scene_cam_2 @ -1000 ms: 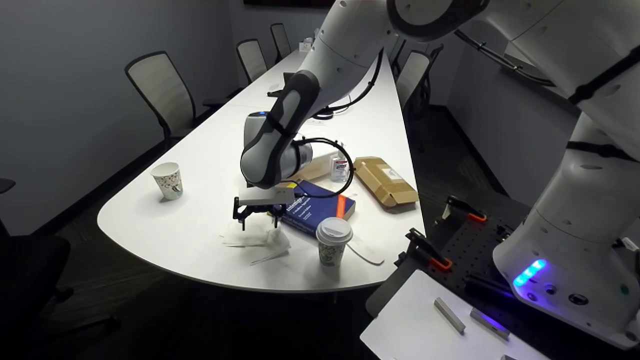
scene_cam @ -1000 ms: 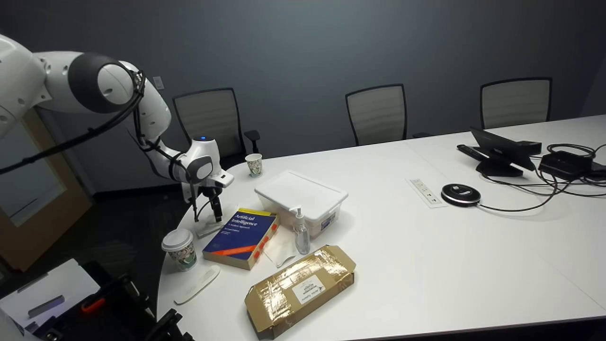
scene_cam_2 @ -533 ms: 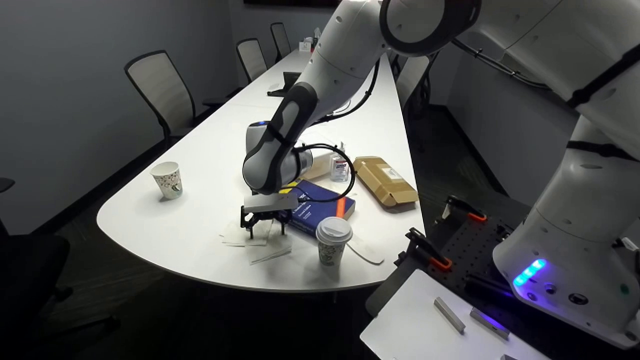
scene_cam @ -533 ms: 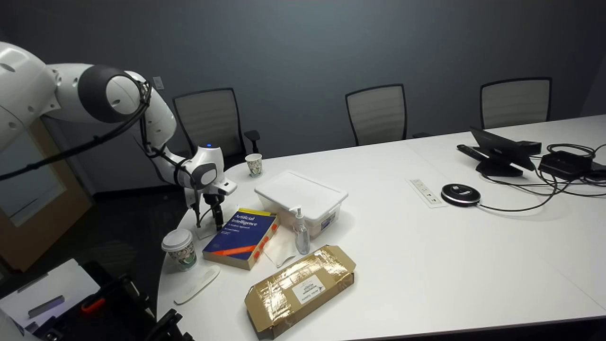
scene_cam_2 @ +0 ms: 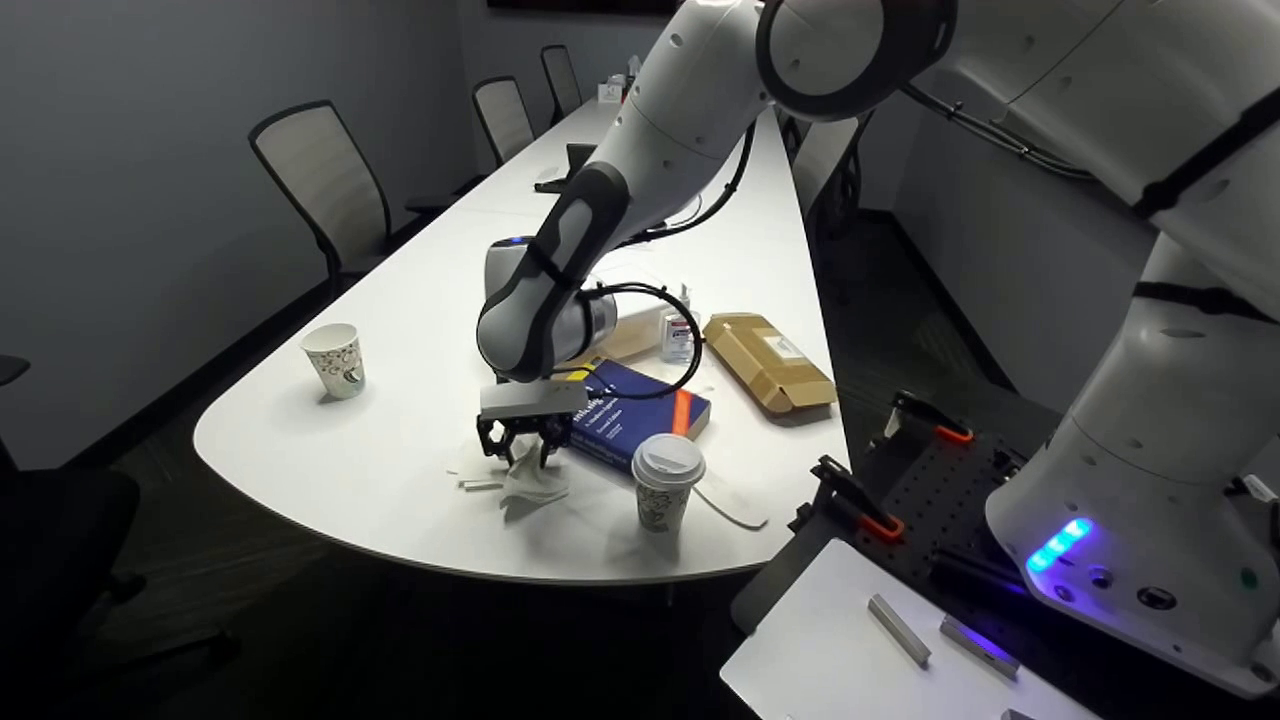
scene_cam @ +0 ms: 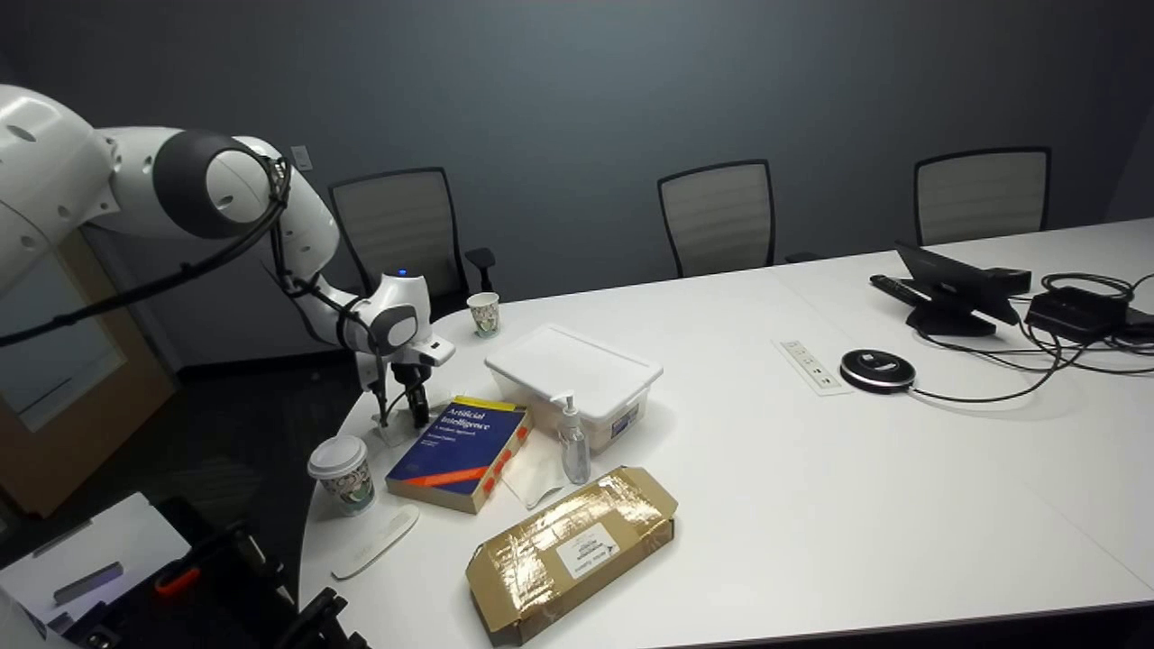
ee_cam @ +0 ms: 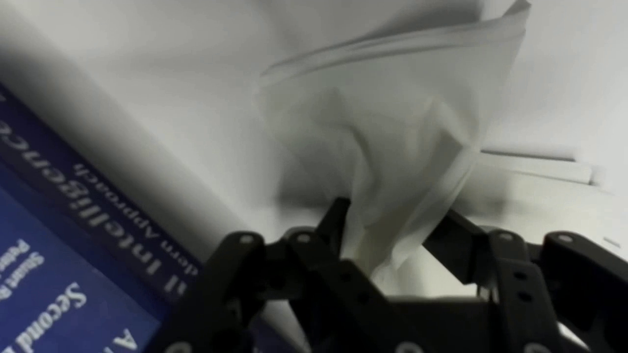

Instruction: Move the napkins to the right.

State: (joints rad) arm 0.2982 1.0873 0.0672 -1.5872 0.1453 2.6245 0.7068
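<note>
In the wrist view a white napkin (ee_cam: 392, 122) is bunched up, its folds gathered between both black fingers of my gripper (ee_cam: 395, 211), which press on it from either side. The same crumpled napkin (scene_cam_2: 537, 478) shows in an exterior view beneath the gripper (scene_cam_2: 528, 462), low over the near rounded end of the table. More flat white napkins (ee_cam: 554, 206) lie under and beside it, with a folded edge visible. Part of the napkin (scene_cam: 394, 433) is hidden by the gripper and the book in an exterior view.
A thick blue book (scene_cam: 462, 446) lies right beside the gripper. Close by stand a lidded cup (scene_cam: 343, 478), a paper cup (scene_cam_2: 335, 360), a lidded plastic box (scene_cam: 572, 370) and a pump bottle (scene_cam: 575, 446). A cardboard box (scene_cam: 572, 554) lies near the table edge.
My gripper has come down and its fingers, wide apart earlier, have moved together. The napkin, flat before, is now crumpled and drawn up between them.
</note>
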